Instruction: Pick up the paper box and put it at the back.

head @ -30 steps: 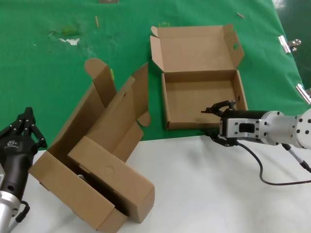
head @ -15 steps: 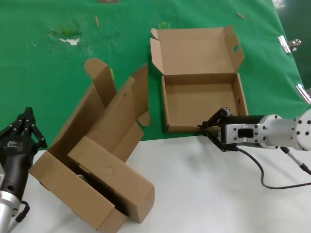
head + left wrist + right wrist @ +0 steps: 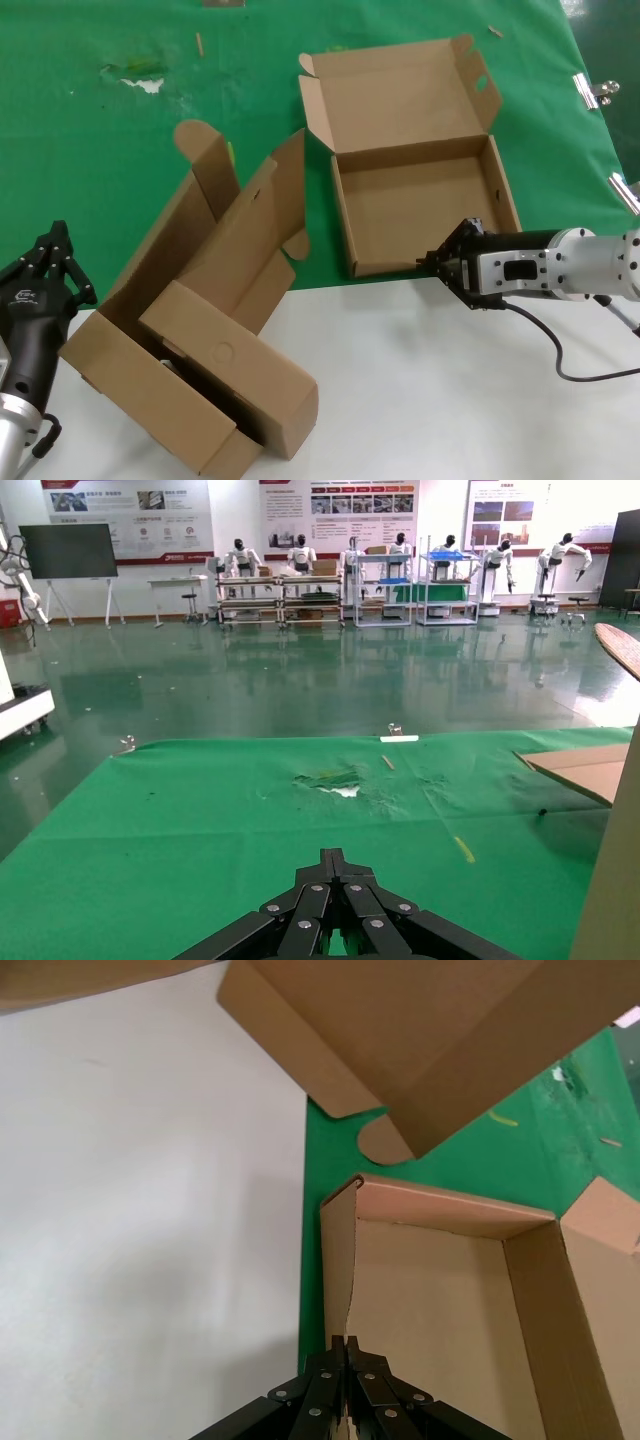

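Since a second ago the paper box (image 3: 420, 165) has turned slightly and its front edge slid slightly toward the front, lid edge nearer the far side; right end effector (image 3: 437, 265) went from spread fingers to pinched shut on the box's front wall near its middle. Box lies open on the green cloth (image 3: 100, 140), front edge at the white counter (image 3: 450, 400). Two nested cardboard boxes (image 3: 200, 320) sit left. Left end effector (image 3: 55, 250) parked at near left, fingers closed, holding nothing.
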